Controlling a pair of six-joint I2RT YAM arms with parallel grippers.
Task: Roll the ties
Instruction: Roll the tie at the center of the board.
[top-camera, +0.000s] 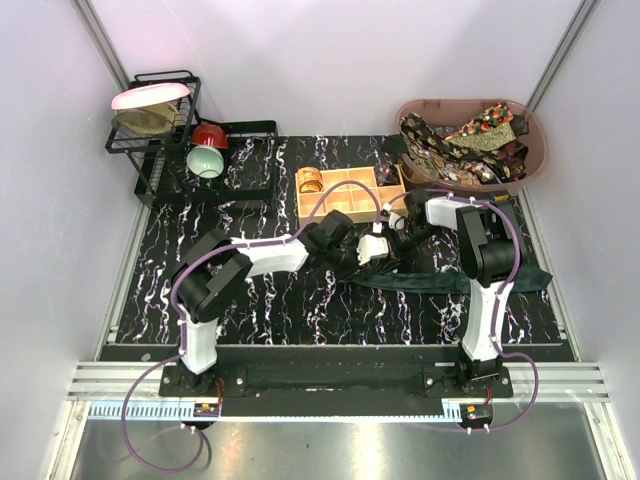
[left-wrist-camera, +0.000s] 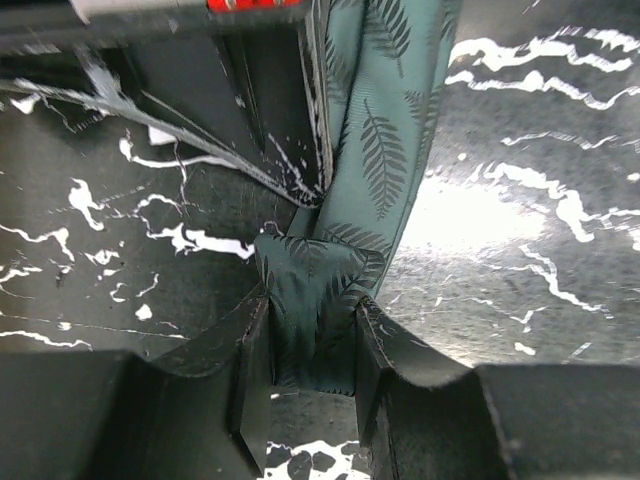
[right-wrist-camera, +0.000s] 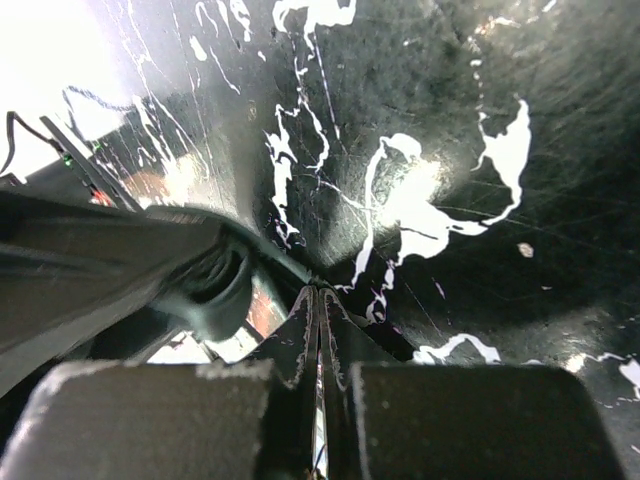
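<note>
The dark green tie (top-camera: 450, 281) lies across the table's right half, in front of the right arm. In the left wrist view its leaf-patterned fabric (left-wrist-camera: 375, 150) runs down, bunches, and sits pinched in my left gripper (left-wrist-camera: 312, 350), which is shut on it. My left gripper (top-camera: 372, 250) and right gripper (top-camera: 398, 238) meet at the tie's left end. My right gripper (right-wrist-camera: 320, 300) has its jaws pressed together, and a thin green tie edge (right-wrist-camera: 270, 255) reaches the tips. Several patterned ties (top-camera: 470, 138) lie heaped in the basket.
A tan wooden box (top-camera: 350, 192) with square compartments stands just behind the grippers, with a gold rolled item (top-camera: 310, 180) in its left cell. A brown basket (top-camera: 535, 155) is at the back right. A black dish rack (top-camera: 165, 130) with bowls is at the back left.
</note>
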